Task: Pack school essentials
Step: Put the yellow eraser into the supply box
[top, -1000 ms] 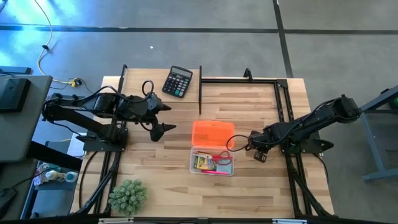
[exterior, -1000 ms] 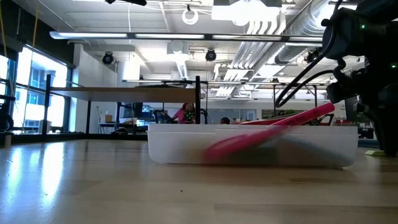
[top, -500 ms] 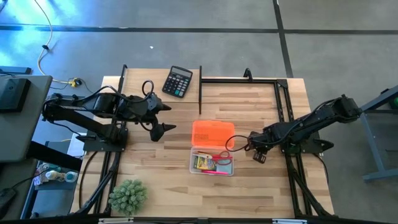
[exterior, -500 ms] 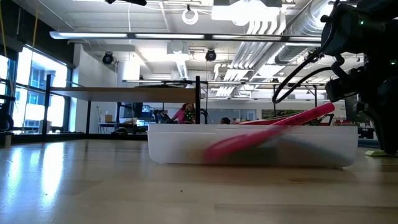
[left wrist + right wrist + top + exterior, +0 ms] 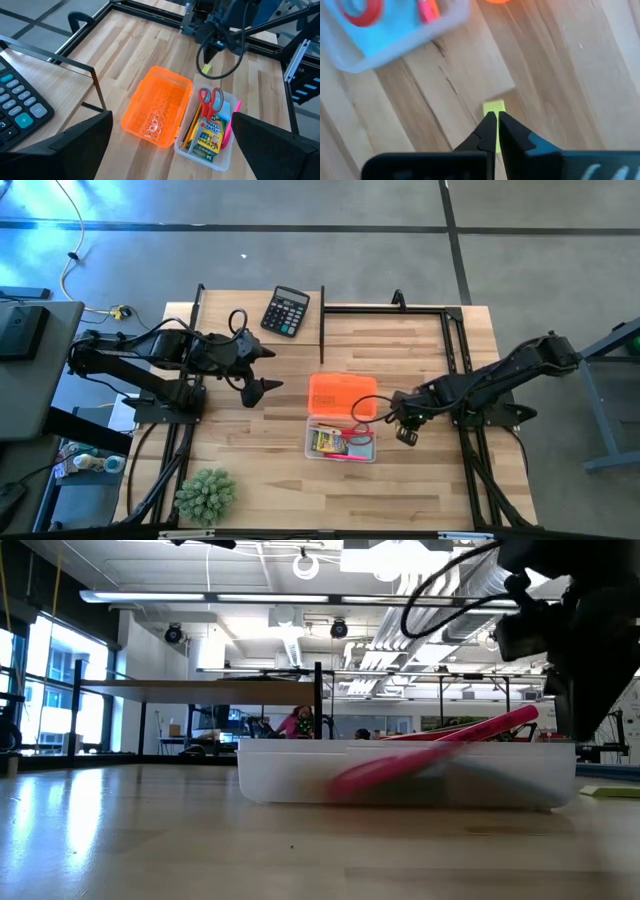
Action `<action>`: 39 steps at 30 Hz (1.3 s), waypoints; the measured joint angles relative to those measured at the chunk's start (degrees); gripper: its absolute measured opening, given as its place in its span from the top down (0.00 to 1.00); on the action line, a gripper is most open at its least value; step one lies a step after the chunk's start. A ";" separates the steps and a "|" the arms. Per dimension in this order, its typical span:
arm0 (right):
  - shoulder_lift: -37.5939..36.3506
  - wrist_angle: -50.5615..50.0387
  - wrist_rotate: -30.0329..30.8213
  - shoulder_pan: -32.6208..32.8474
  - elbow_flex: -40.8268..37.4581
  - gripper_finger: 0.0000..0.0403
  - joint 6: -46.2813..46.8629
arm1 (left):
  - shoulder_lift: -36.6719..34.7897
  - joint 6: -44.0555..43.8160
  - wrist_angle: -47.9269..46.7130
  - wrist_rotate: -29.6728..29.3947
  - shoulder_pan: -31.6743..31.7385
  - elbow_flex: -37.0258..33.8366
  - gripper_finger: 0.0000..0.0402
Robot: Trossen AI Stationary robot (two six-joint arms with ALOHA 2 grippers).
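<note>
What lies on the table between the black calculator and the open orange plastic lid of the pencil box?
A black frame rail separates the black calculator from the orange plastic lid; the high view shows this stretch with nothing else on it.

Tabletop (image 5: 260,440): pale wood, plank grain, darker streaks. Frame rails (image 5: 385,308): black.
Box (image 5: 225,150): clear, whitish. Lid (image 5: 157,105): bright translucent orange, dimpled pattern.
Crayon pack (image 5: 206,138): yellow-green, dark print.
Scissors (image 5: 212,98): red handles.
Pen (image 5: 229,128): pink-red; in the low view a pink streak through the frosted wall.
Note pad (image 5: 380,32): light blue.
Eraser (image 5: 494,108): yellow.
Calculator (image 5: 286,311): black, grey keys; teal keys in the left wrist view.
Plant (image 5: 206,494): green, spiky.
Right tool (image 5: 493,126), left tool (image 5: 262,370): black.
Floor (image 5: 300,240): grey, dark seams.
</note>
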 joint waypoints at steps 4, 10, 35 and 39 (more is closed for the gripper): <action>0.26 -1.60 -3.11 -0.01 -0.25 0.90 2.75 | 0.00 0.05 -0.02 0.01 0.00 0.00 0.02; 0.54 -3.91 -3.73 0.59 -0.25 0.67 14.57 | 0.00 0.05 -0.02 0.01 0.00 0.00 0.02; 0.41 5.09 -1.20 5.36 -7.29 0.54 50.04 | -0.01 0.14 -0.20 0.43 -0.01 0.02 0.02; 0.41 8.48 -0.32 6.10 -9.66 0.54 53.36 | 0.00 0.16 -0.20 0.43 -0.02 0.02 0.02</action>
